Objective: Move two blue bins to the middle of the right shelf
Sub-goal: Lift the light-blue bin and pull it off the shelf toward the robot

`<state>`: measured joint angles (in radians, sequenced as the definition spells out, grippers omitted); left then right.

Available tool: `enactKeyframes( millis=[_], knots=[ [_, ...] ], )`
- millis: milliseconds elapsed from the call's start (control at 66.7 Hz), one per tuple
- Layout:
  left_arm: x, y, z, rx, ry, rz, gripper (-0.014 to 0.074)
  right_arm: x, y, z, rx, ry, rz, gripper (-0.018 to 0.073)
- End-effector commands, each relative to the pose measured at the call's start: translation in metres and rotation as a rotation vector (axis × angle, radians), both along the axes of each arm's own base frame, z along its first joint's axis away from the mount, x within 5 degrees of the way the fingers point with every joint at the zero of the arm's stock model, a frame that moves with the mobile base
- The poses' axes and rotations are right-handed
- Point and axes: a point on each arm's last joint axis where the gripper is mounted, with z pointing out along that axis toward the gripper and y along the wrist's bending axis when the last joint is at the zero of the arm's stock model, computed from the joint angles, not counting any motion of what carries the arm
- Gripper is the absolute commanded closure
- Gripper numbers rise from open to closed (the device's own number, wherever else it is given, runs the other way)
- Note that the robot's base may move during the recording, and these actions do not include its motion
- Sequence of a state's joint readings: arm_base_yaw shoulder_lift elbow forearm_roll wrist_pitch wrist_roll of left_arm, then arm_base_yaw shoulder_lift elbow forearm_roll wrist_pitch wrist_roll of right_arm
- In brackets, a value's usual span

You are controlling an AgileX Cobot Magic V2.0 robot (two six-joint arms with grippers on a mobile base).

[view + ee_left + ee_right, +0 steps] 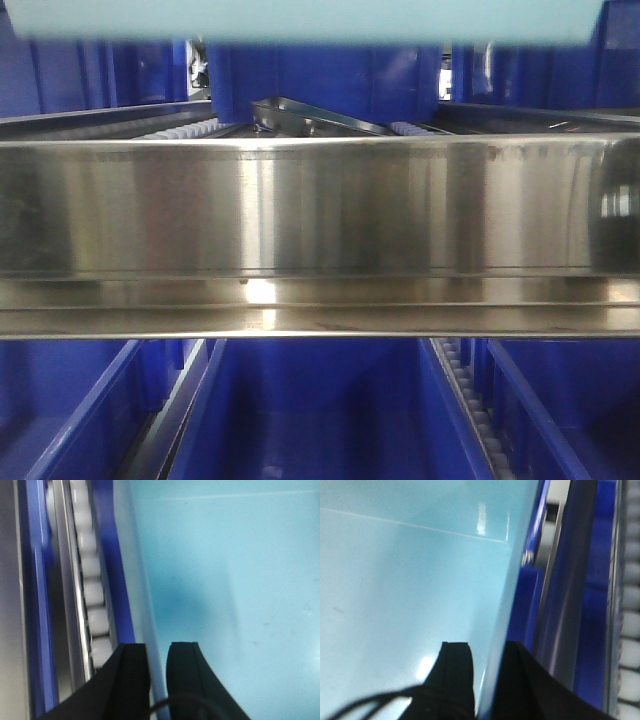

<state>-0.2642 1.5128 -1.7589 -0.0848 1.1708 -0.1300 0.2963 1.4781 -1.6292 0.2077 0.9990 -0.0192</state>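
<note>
Where grippers (157, 647) (485, 647) clamp, bin (225, 580) wall sits between jaws.

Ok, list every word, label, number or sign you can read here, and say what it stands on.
None can be read. The steel front rail, the dark blue bins below it, the light blue bin and the white rollers show no markings; the wrist views are blurred, so fine print could be missed.

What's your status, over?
Left gripper, right gripper: each shut on a wall of pale blue bin. Bin up above shelf rail. Dark blue bin behind rail, dead ahead.
</note>
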Motion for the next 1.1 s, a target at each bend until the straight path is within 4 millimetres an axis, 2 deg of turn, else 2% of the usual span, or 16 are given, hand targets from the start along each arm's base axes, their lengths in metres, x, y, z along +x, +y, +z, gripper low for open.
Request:
enactKeyframes(
  millis=[0, 165, 300, 720, 1080],
  knots=[
    [-0.019, 0.006, 0.034, -0.028, -0.121, -0.008, 0.0708, -0.013, -0.006, 0.033, 0.017, -0.150, 0.001, 0.0713],
    [-0.036, 0.008, 0.065, -0.079, -0.238, -0.015, 0.0708, -0.025, -0.010, 0.068, 0.049, -0.256, 0.001, 0.0713],
    [-0.039, 0.009, 0.071, -0.087, -0.263, -0.015, 0.0708, -0.031, -0.011, 0.084, 0.063, -0.306, 0.001, 0.0713],
    [-0.036, 0.008, 0.069, -0.087, -0.260, -0.014, 0.0708, -0.031, -0.012, 0.087, 0.068, -0.319, 0.000, 0.0713],
    [-0.031, 0.009, 0.076, -0.098, -0.349, 0.000, 0.0708, -0.031, -0.012, 0.088, 0.069, -0.323, 0.000, 0.0713]
  ],
)
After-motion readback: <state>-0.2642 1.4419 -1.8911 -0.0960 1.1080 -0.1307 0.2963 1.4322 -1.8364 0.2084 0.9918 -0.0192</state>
